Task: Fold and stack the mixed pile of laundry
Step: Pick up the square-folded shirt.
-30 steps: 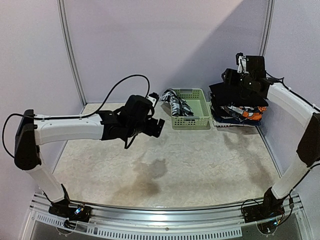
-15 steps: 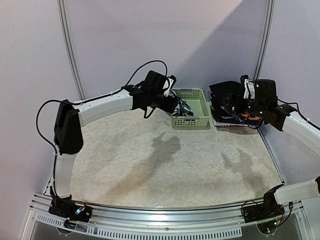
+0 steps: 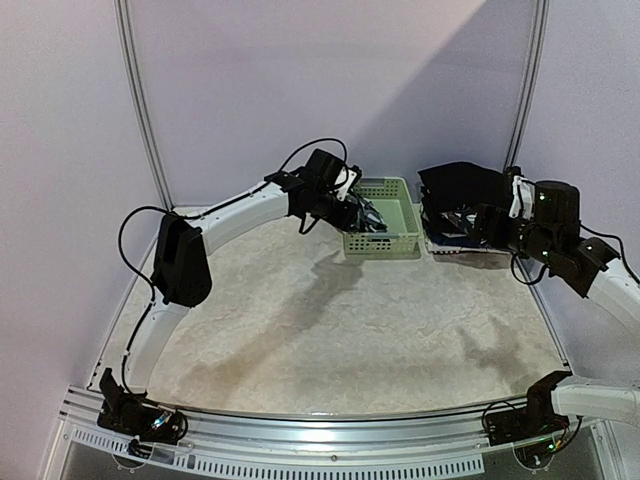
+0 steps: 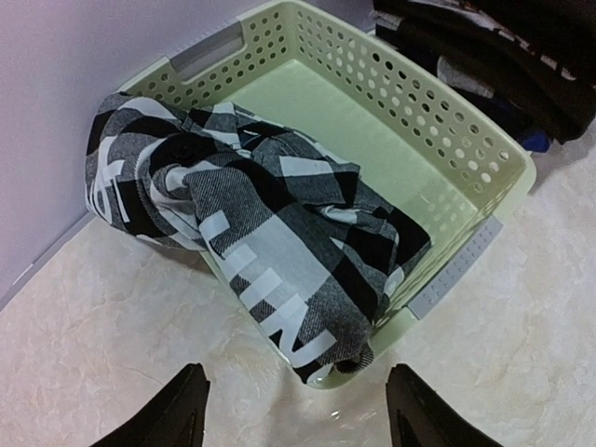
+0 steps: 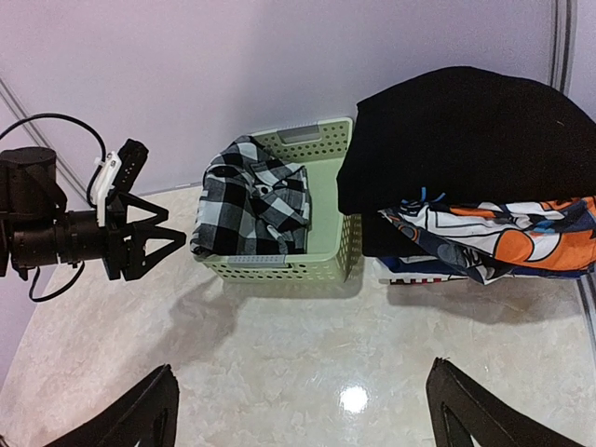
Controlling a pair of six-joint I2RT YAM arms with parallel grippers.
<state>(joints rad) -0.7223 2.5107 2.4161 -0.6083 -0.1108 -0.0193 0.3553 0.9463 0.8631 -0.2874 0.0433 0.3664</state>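
Top view, bench (image 3: 330, 340): pale and marbled, with a green basket (image 3: 398, 240) at the far side and a stack of clothes (image 3: 455, 195) just to its right.
Top view, left arm: stretched far over to the basket's left end, with the left fingers (image 3: 351, 204) over the checked shirt (image 3: 371, 219) there.
Top view, right arm: bent in from the right, with the right fingers (image 3: 483, 222) near the front of the stack. I cannot tell whether they touch it.
Left wrist view, shirt: crumpled, part in the basket and part slumped over its near-left rim. The white lettering faces up and the fold hangs down toward the bench.
Left wrist view, fingers: spread wide with nothing between them, poised in front of the hanging fold.
Left wrist view, handling: I'd judge it light, limp cloth, neither slippery nor fragile. It will sag and trail from a single pinch and might tug the light basket along. The fold draped over the rim looks the easiest place to take hold, as it hangs outside the plastic.
Right wrist view, stack: a black cloth (image 5: 456, 130) lies on top, an orange, blue and white printed piece (image 5: 503, 233) under it and darker pieces below. The edges overhang unevenly.
Right wrist view, fingers: spread wide and empty, well back from stack and basket.
Right wrist view, task: the shirt looks to be the only piece not yet folded, since the rest of the basket shows a bare floor.
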